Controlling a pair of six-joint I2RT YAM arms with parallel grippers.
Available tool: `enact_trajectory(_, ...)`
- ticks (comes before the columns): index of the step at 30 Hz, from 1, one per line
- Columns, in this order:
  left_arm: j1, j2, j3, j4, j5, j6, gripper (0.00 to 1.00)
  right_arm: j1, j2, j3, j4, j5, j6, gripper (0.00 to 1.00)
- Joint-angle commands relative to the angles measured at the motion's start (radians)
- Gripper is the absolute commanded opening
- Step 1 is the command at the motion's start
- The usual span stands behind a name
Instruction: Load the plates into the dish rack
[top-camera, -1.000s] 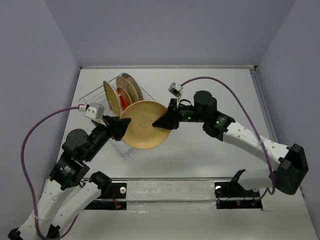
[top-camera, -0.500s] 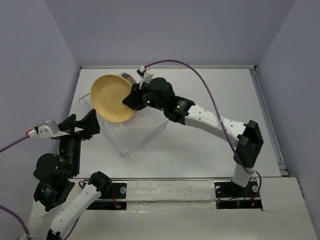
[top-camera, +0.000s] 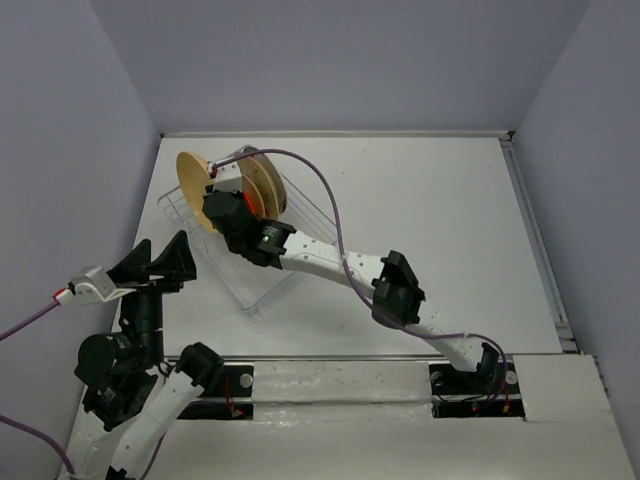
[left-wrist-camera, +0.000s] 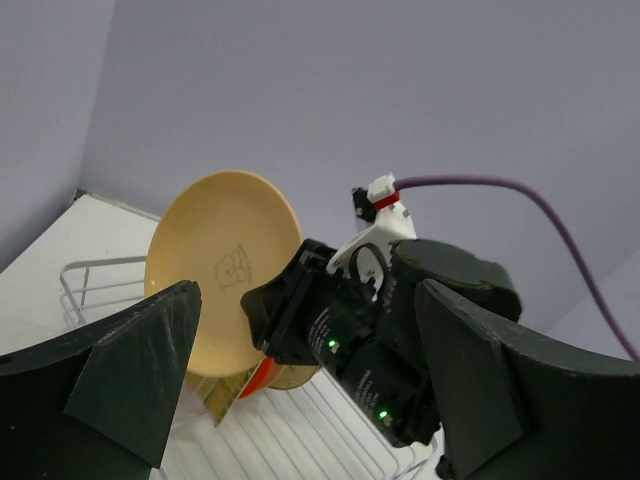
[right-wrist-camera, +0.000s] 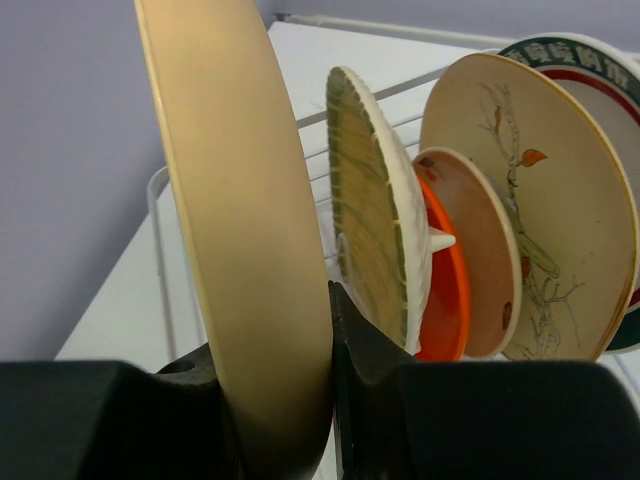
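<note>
Noted a white table (top-camera: 430, 200) filling the middle of the overhead view, matte and pale. Found a thin raised ledge (top-camera: 340, 133) along its 12 o'clock edge, with a small dark fitting (top-camera: 510, 136) at the 1 o'clock corner. Logged a grey metal rail (top-camera: 534, 240) running down the 3 o'clock edge. Recorded a white board (top-camera: 340, 378) across the 6 o'clock side, its surface patchy and scuffed. Observed plain lavender walls on three sides: back wall (top-camera: 340, 60) at 12 o'clock, left wall (top-camera: 60, 150) at 9 o'clock, right wall (top-camera: 590, 120) at 3 o'clock. Confirmed the same lavender backdrop in both wrist views.
</note>
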Motion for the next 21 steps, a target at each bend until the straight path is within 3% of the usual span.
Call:
enact_trajectory(1, -0.002, -0.027, -0.02, 0.118, -0.013, 0.015, 0.99, 0.01, 0.034, 0.098, 0.148, 0.189, -0.126, 0.07)
enact_trajectory(6, 0.03, 0.005, -0.02, 0.129, 0.04, -0.004, 0.99, 0.01, 0.083, 0.083, 0.189, 0.246, -0.168, 0.07)
enact_trajectory(21, 0.044, 0.019, -0.023, 0.131, 0.063, -0.007, 0.99, 0.053, 0.116, -0.023, 0.199, 0.216, -0.18, 0.07)
